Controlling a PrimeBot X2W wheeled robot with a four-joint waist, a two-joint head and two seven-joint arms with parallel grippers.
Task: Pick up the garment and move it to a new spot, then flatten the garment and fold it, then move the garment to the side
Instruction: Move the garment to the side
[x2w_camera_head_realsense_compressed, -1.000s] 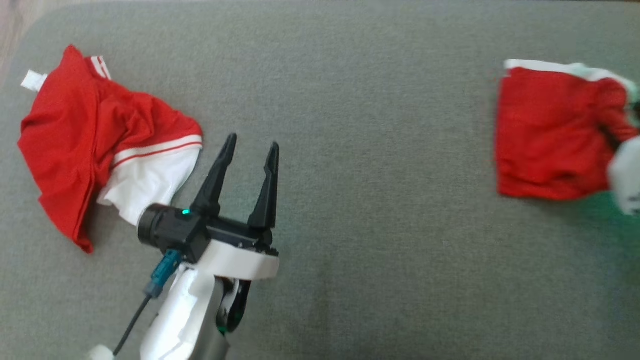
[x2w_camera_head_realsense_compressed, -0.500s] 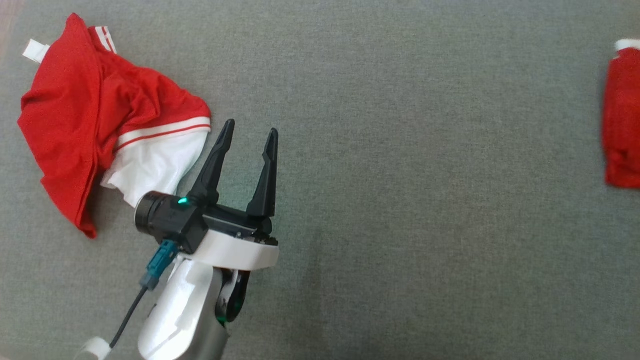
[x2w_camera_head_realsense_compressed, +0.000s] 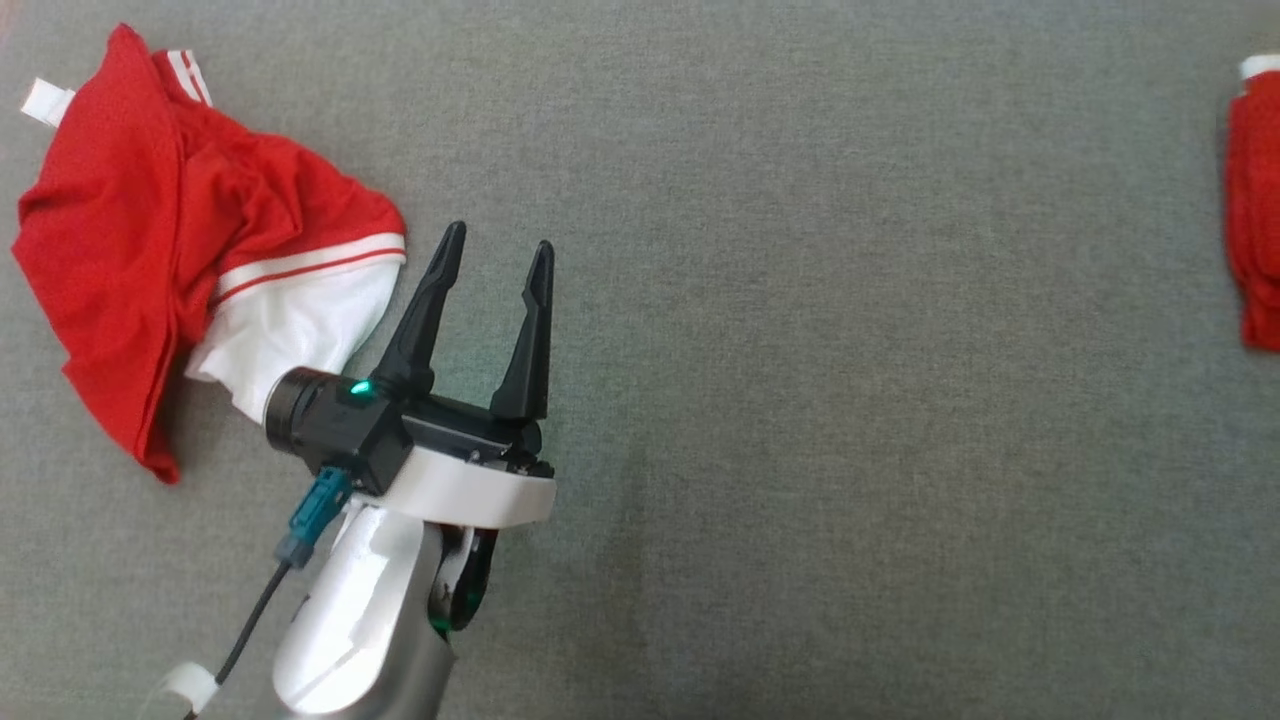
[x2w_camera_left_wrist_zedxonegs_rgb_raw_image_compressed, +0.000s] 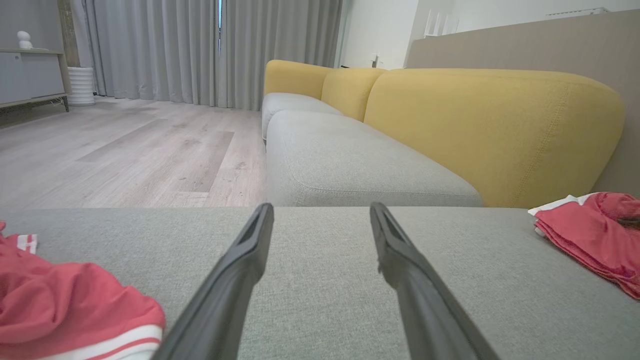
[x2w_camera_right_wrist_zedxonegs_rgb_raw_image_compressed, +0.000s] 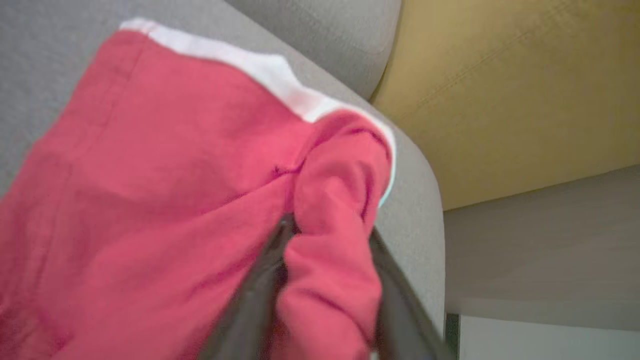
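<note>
The folded red garment (x2w_camera_head_realsense_compressed: 1258, 200) with a white band lies at the far right edge of the grey cushion (x2w_camera_head_realsense_compressed: 800, 350); it also shows at the right of the left wrist view (x2w_camera_left_wrist_zedxonegs_rgb_raw_image_compressed: 595, 235). In the right wrist view, my right gripper (x2w_camera_right_wrist_zedxonegs_rgb_raw_image_compressed: 330, 227) has its fingers parted, with a thick fold of the garment (x2w_camera_right_wrist_zedxonegs_rgb_raw_image_compressed: 175, 175) still bulging between them. My left gripper (x2w_camera_head_realsense_compressed: 495, 250) stands open over bare cushion at the lower left, holding nothing (x2w_camera_left_wrist_zedxonegs_rgb_raw_image_compressed: 321, 210).
A second, crumpled red and white garment (x2w_camera_head_realsense_compressed: 150, 250) lies at the cushion's left, just beside my left gripper. Behind the cushion are a yellow sofa back (x2w_camera_left_wrist_zedxonegs_rgb_raw_image_compressed: 490, 130), a further grey seat (x2w_camera_left_wrist_zedxonegs_rgb_raw_image_compressed: 350, 165) and wooden floor (x2w_camera_left_wrist_zedxonegs_rgb_raw_image_compressed: 125, 155).
The folded garment has slid right to the edge of the head view. My right forearm has left that view. The head view itself has shifted a little.
</note>
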